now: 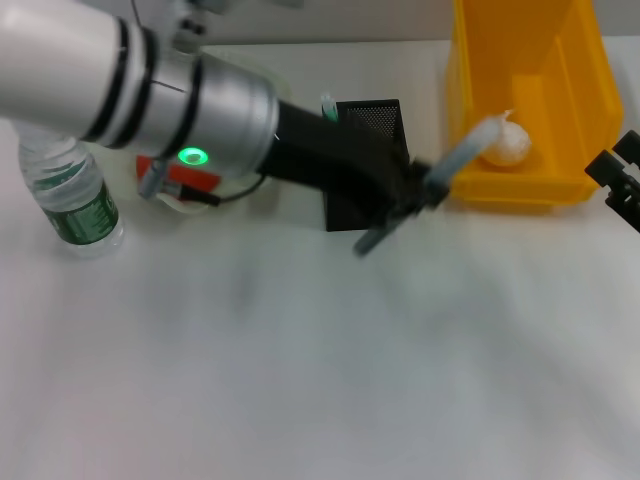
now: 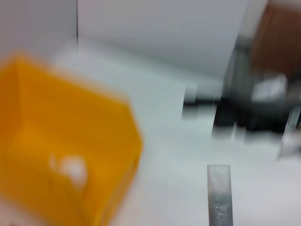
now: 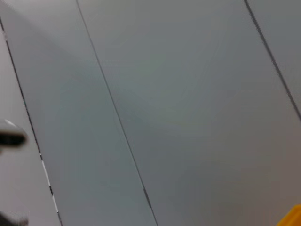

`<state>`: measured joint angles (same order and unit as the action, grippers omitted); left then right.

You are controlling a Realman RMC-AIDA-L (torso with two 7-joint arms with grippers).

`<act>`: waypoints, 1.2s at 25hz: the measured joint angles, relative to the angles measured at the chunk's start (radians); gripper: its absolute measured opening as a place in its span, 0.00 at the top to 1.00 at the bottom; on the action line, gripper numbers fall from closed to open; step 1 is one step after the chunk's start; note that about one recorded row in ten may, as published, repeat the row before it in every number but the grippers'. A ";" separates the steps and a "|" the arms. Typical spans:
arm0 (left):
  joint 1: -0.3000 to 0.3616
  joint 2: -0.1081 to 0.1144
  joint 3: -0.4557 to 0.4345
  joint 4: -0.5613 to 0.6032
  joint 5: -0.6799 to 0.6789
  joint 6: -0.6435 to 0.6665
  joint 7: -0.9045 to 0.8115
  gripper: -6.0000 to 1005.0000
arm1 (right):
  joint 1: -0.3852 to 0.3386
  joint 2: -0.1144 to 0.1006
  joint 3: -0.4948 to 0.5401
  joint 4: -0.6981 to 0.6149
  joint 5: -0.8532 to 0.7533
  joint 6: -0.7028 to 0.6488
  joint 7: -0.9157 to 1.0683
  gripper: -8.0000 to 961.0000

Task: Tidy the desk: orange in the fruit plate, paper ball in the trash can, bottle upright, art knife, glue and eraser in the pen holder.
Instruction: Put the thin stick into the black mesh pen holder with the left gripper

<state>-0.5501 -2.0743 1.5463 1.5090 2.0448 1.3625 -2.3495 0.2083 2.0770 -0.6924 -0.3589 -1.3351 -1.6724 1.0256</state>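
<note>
My left arm reaches across the desk, and its gripper (image 1: pixel 415 192) is shut on the art knife (image 1: pixel 460 155), a slim grey stick held aslant beside the black mesh pen holder (image 1: pixel 375 118). The left wrist view shows the knife's end (image 2: pixel 219 197). In the yellow trash can (image 1: pixel 470 90) lies the paper ball (image 1: pixel 506 145), which also shows in the left wrist view, paper ball (image 2: pixel 73 167). The bottle (image 1: pixel 78 205) stands upright at the left, its cap hidden by my arm. The orange (image 1: pixel 192 180) shows partly under the arm in the fruit plate (image 1: pixel 172 204). My right gripper (image 1: pixel 612 185) waits open at the right edge.
A light green stick (image 1: pixel 328 105) pokes out of the pen holder. The trash can (image 2: pixel 70 141) stands close to the held knife. The right wrist view shows a grey wall and a yellow corner (image 3: pixel 294 217).
</note>
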 joint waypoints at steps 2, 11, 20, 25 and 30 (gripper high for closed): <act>0.049 0.000 -0.011 -0.013 -0.114 -0.079 0.115 0.80 | -0.001 0.000 0.001 0.010 -0.001 0.003 -0.003 0.33; 0.219 -0.003 0.181 -0.180 -0.553 -0.577 0.715 0.80 | 0.017 0.000 -0.007 0.044 -0.003 0.008 -0.005 0.33; 0.203 -0.005 0.364 -0.299 -0.803 -0.879 1.000 0.80 | 0.031 0.000 -0.007 0.063 -0.003 0.011 -0.005 0.33; 0.195 -0.006 0.365 -0.354 -0.984 -0.884 1.143 0.80 | 0.032 0.000 -0.007 0.063 -0.003 0.016 -0.005 0.33; 0.195 -0.006 0.368 -0.406 -1.102 -0.878 1.261 0.80 | 0.034 0.000 -0.007 0.063 -0.003 0.020 -0.006 0.33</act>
<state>-0.3553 -2.0801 1.9142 1.1033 0.9433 0.4849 -1.0889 0.2419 2.0770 -0.6995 -0.2960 -1.3377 -1.6520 1.0201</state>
